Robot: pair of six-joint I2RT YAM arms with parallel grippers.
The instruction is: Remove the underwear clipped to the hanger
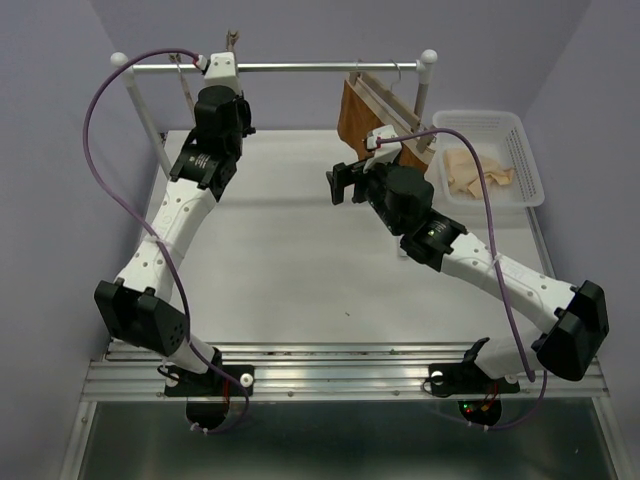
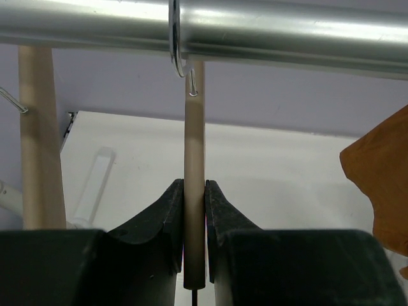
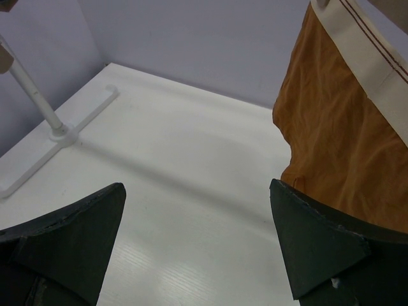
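Your left tool (image 2: 194, 188) is clamped on the hanger (image 2: 194, 127), its bar upright under the rail (image 2: 287, 32), far left. Your right tool (image 3: 196, 186) has its jaws apart. The underwear (image 1: 465, 175) lies far right in the basket (image 1: 478, 116), nearer your right arm.

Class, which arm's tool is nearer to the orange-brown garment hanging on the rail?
Right. The right tool is open close beside the orange-brown garment; the left tool is shut on the wooden hanger near the rail's opposite end.
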